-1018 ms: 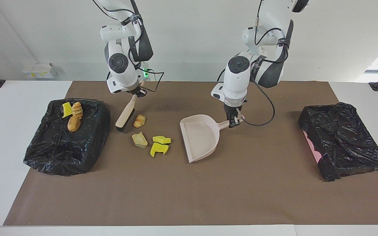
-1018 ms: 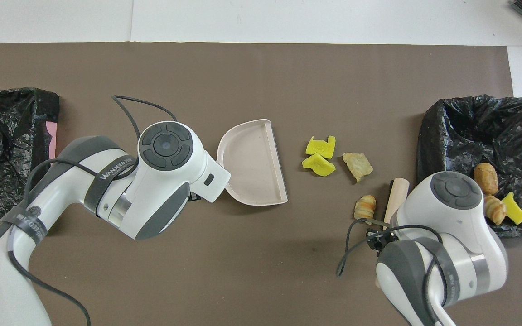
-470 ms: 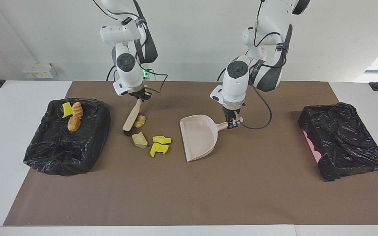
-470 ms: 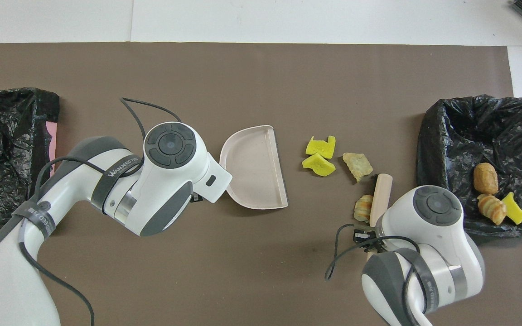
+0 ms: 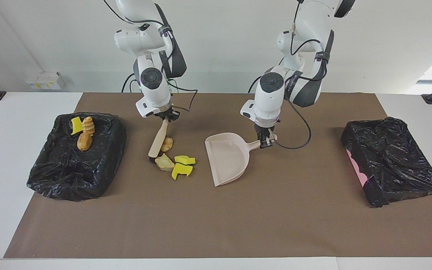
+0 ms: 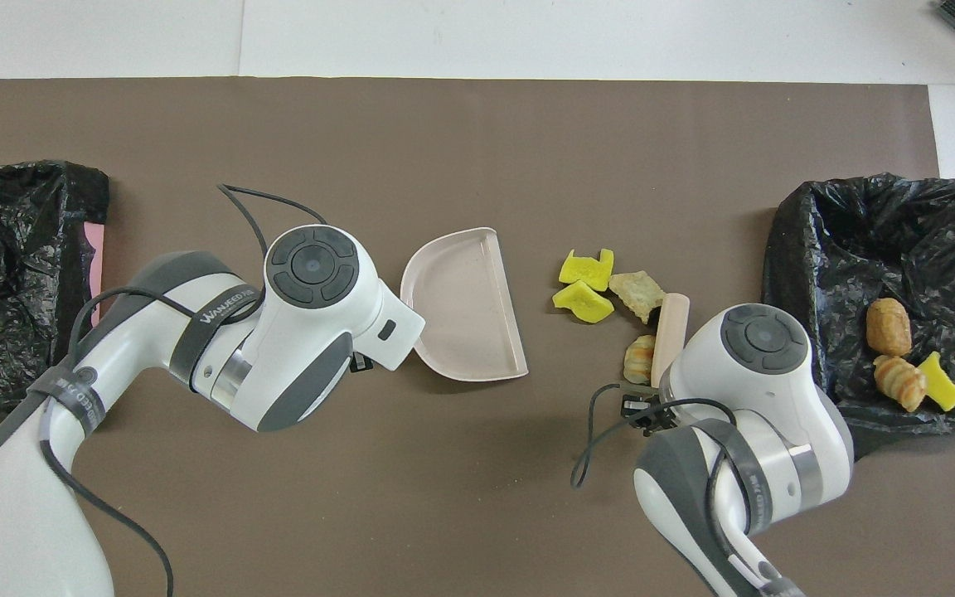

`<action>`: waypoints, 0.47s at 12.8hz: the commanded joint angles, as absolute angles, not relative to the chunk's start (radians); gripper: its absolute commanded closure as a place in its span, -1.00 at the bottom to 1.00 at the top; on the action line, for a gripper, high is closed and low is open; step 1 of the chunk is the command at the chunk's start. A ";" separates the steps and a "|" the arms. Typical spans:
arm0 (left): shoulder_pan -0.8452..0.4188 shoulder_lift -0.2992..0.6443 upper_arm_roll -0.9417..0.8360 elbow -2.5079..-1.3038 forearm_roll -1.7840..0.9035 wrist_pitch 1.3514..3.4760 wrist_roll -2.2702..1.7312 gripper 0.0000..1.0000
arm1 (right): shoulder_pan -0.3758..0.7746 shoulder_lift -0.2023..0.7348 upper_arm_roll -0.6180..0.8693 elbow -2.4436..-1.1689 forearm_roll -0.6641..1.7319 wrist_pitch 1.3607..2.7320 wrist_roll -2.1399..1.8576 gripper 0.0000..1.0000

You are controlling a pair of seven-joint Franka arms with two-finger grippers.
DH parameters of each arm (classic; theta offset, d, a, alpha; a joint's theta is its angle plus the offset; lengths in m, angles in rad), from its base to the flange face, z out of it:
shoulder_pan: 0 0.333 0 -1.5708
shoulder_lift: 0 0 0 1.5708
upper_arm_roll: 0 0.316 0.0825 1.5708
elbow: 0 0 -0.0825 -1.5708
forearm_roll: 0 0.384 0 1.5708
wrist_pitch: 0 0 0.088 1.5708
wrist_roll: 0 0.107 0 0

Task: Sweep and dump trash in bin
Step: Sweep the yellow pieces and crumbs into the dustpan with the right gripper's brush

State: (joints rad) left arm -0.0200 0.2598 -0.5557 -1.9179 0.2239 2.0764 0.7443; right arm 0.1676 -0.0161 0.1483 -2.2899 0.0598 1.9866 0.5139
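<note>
My right gripper is shut on the handle of the beige brush. Its black bristles rest on the mat against a tan lump, with a bread-like lump beside the brush. Two yellow sponge pieces lie between the brush and the beige dustpan. My left gripper is shut on the dustpan's handle, and the pan's open edge faces the trash. In the overhead view the brush touches the tan lump, which is next to the sponges.
A black-lined bin at the right arm's end holds a yellow sponge piece and two bread-like lumps. A second black-lined bin stands at the left arm's end. A brown mat covers the table.
My right gripper has swept the brush toward the dustpan, pushing the tan lump up against the yellow sponges. The dustpan has barely moved in my left gripper.
</note>
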 commanded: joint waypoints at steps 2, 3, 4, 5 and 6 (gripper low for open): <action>-0.015 0.204 -0.555 -2.002 0.210 2.106 0.707 1.00 | 0.163 0.077 0.150 -2.177 0.067 1.973 0.419 1.00; -0.020 0.199 -0.555 -2.006 0.210 2.102 0.706 1.00 | 0.161 0.090 0.150 -2.155 0.067 1.970 0.396 1.00; -0.023 0.190 -0.555 -2.014 0.210 2.102 0.704 1.00 | 0.164 0.109 0.150 -2.134 0.066 1.961 0.390 1.00; -0.023 0.187 -0.555 -2.017 0.212 2.097 0.704 1.00 | 0.181 0.127 0.152 -2.117 0.066 1.956 0.388 1.00; -0.025 0.184 -0.555 -2.022 0.212 2.097 0.704 1.00 | 0.213 0.141 0.152 -2.100 0.067 1.956 0.388 1.00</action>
State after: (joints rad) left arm -0.0204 0.2328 -0.5601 -1.9675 0.2235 2.0874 0.7079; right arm 0.1769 0.0918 0.1478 -2.1594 0.0598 1.9789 0.4163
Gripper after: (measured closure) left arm 0.687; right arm 0.744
